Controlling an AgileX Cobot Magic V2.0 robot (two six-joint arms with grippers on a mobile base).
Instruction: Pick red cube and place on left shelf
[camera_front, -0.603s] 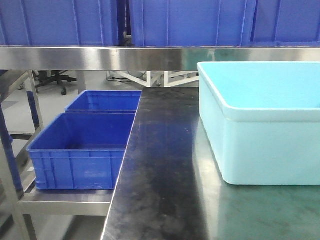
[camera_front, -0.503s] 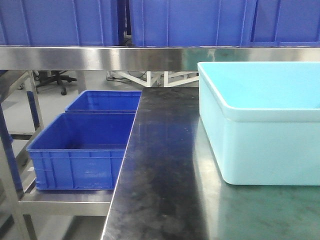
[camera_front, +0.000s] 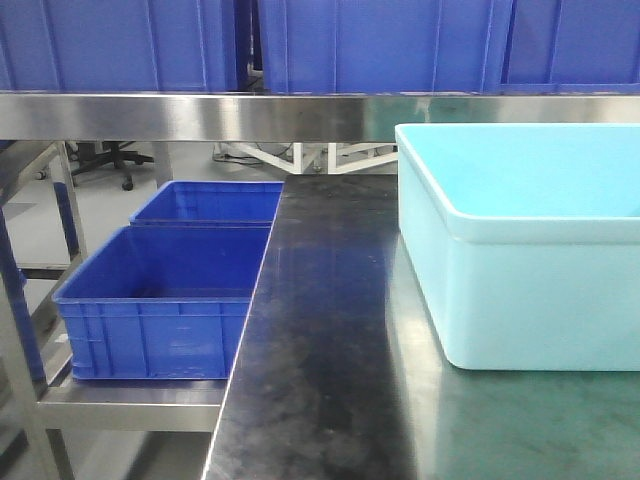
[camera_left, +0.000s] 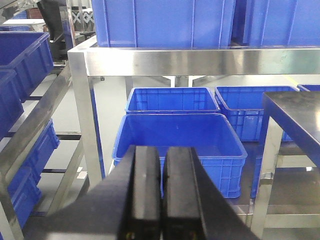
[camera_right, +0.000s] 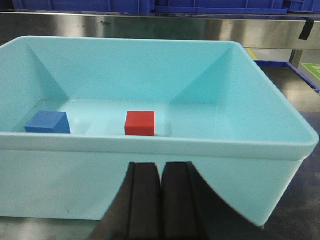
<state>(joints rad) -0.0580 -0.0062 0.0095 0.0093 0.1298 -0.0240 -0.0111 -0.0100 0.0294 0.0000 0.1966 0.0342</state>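
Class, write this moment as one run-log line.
stage: pre-grasp; small red cube: in pale blue plastic tub; right gripper: shut; left gripper: shut

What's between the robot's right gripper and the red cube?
The near wall of the light-blue tub stands between the right gripper and the red cube, which sits inside. The right wrist view shows it.

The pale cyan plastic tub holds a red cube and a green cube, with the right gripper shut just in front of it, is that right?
Not quite: the second cube is blue, not green. The right wrist view shows the pale cyan plastic tub holding the red cube and a blue cube, with the right gripper shut just in front of it.
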